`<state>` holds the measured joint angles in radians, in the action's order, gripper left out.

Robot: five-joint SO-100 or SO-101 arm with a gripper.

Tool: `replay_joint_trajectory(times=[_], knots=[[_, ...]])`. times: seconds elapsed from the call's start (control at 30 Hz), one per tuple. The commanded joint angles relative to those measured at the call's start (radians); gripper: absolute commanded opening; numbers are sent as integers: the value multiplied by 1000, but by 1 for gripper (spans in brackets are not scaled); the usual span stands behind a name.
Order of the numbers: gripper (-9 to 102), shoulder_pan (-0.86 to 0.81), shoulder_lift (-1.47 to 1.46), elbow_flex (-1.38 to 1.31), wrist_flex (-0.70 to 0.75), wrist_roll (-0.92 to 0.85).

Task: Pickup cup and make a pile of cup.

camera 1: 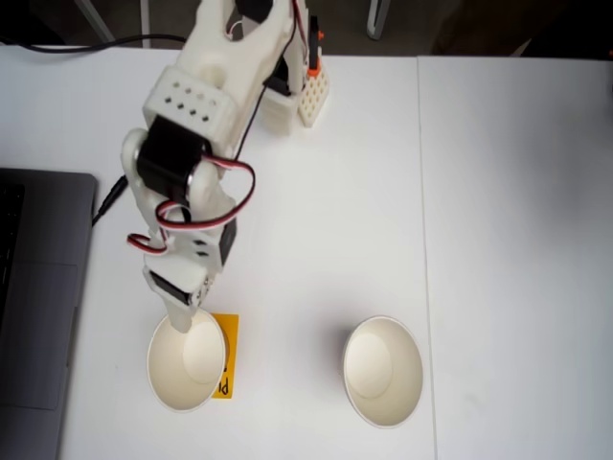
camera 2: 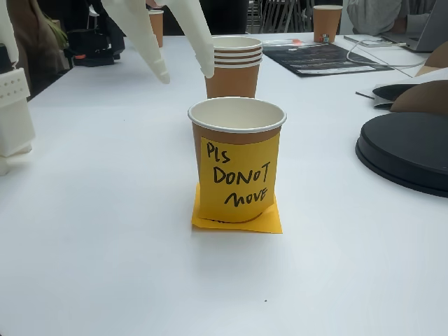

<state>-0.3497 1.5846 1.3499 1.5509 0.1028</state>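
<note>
White table (camera 1: 316,220), open in the middle; two cups (camera 1: 187,359) (camera 1: 383,371) well apart near its front edge; gripper (camera 2: 185,73) spread open, empty, above the left cup

Arm (camera 1: 206,125) cut off at the top edge in a fixed view; laptop (camera 1: 38,307) cut at the left and bottom edges. Note (camera 1: 227,335) partly hidden under cup (camera 1: 187,369). Gripper (camera 1: 182,321) tip over that cup's rim, touching or not: cannot tell. In a fixed view, fingers (camera 2: 192,31) cut off at the top edge; stack (camera 2: 234,77) foot hidden behind cup (camera 2: 236,119); black disc (camera 2: 402,150) cut at the right edge. Far clutter too blurred to name.
</note>
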Motion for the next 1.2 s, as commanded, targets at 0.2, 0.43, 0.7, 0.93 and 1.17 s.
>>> replay_joint_trajectory(times=[0.2, 0.43, 0.7, 0.93, 1.17], knots=[[21, -8, -23, -92, -5, -8], [21, -5, -61, -94, -5, -8], [21, 2, -166, -213, 6, 0], [21, 3, -209, -222, 6, 3], [21, 3, -272, -238, 6, 5]])
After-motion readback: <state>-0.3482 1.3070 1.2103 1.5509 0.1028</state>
